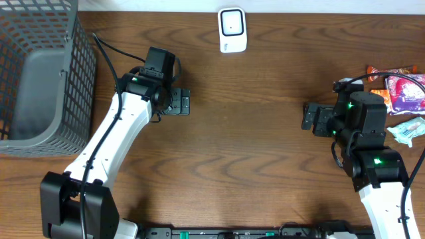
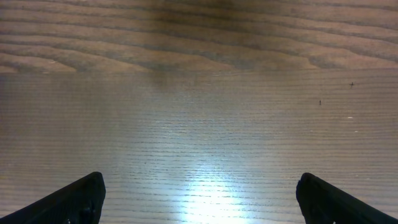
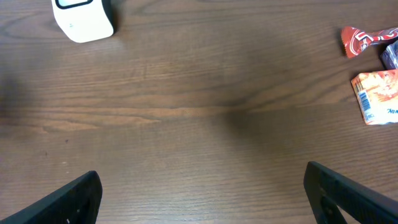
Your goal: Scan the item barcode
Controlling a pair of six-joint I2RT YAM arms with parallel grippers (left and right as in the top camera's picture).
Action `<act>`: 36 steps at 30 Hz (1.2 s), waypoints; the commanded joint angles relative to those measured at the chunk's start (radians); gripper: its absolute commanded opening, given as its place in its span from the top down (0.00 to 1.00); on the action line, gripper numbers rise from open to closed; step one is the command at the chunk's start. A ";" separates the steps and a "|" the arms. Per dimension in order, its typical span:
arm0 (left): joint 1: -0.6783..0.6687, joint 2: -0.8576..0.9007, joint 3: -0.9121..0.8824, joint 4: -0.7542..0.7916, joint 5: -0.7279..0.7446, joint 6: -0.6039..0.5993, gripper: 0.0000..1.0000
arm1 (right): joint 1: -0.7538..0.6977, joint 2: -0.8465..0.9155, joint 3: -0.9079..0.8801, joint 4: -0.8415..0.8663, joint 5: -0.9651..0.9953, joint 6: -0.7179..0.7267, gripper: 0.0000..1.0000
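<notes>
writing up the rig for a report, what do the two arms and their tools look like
The left arm and right arm have white shells, black joint housings and small green lights. Black cables run along them. The left tool and right tool are black and two-fingered.

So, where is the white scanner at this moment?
In the overhead view the white scanner stands at the far edge of the table, near the middle, with the grey basket to its left and the snack packets to its right.
</notes>
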 commanded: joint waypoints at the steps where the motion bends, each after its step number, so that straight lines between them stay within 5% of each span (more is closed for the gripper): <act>1: -0.002 0.005 0.004 -0.003 -0.013 0.013 0.02 | 0.003 -0.001 -0.004 0.005 -0.009 0.018 0.01; 36: -0.002 0.005 0.004 -0.003 -0.013 0.013 0.02 | 0.006 -0.005 -0.004 -0.051 -0.009 0.018 0.01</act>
